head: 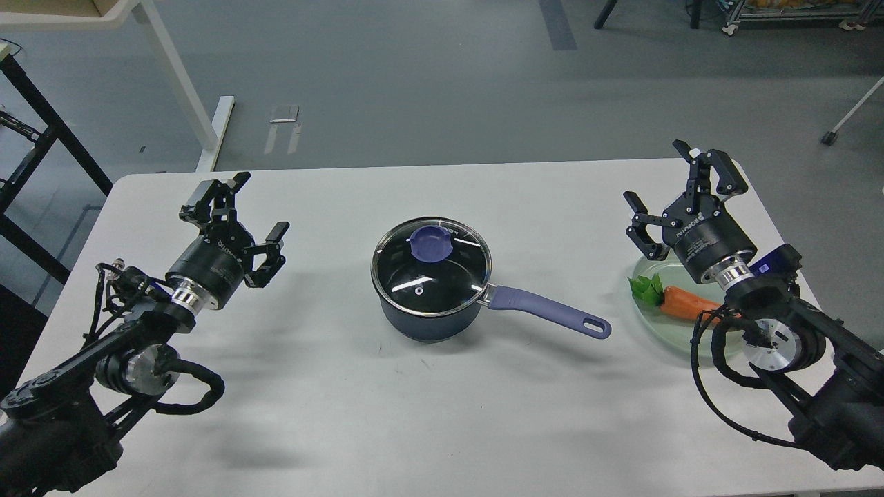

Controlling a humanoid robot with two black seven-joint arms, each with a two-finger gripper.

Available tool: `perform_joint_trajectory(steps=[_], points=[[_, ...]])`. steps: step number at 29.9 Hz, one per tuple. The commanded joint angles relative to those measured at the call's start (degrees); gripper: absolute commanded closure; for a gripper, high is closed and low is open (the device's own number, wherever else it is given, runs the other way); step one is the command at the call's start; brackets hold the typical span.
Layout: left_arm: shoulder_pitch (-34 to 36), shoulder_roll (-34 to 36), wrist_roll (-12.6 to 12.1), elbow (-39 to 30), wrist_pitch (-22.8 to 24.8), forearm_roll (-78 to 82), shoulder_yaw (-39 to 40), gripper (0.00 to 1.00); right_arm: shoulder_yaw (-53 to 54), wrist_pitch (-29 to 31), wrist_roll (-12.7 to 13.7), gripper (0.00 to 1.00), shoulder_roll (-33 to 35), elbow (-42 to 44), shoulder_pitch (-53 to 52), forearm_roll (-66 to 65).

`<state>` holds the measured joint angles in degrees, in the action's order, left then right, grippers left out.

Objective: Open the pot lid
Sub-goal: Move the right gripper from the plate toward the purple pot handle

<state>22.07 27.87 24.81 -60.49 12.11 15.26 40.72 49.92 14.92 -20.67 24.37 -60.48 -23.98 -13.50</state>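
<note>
The dark navy pot [431, 319] stands at the middle of the white table, its lavender-blue handle [549, 310] pointing right and toward me. The clear glass lid [431, 266] with a steel rim sits flat on the pot, lavender knob [430, 243] on top. My left gripper [250, 207] hovers open well to the left of the pot, nothing between its fingers. My right gripper [666, 183] hovers open far to the right, also holding nothing.
A pale green glass plate [656, 324] with a toy carrot [684, 304] lies under my right arm near the table's right edge. The table [442, 414] ends close behind both grippers; beyond it is grey floor with desk legs at the left.
</note>
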Motion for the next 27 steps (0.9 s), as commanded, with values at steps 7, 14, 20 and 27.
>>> perform_joint_trajectory(steps=[7,14,20,27], points=[[0.0,0.3,-0.5,-0.1,0.5,-0.8,0.1,0.01,0.0,0.4,-0.2,0.0,3.6,-4.4,0.0,-1.3],[1.4,1.0,0.2,0.3,1.5,-0.5,-0.6,0.01,0.2,0.4,-0.9,0.0,18.1,-18.0,-2.1,-20.1],[3.0,1.1,0.4,0.4,1.8,-0.4,-0.1,0.01,-0.7,0.7,-1.9,0.0,25.1,-27.0,-5.4,-39.8],[3.9,1.3,1.7,0.3,2.4,-0.8,-0.1,0.01,-18.1,0.7,-7.0,0.0,25.4,-28.4,-20.4,-66.0]])
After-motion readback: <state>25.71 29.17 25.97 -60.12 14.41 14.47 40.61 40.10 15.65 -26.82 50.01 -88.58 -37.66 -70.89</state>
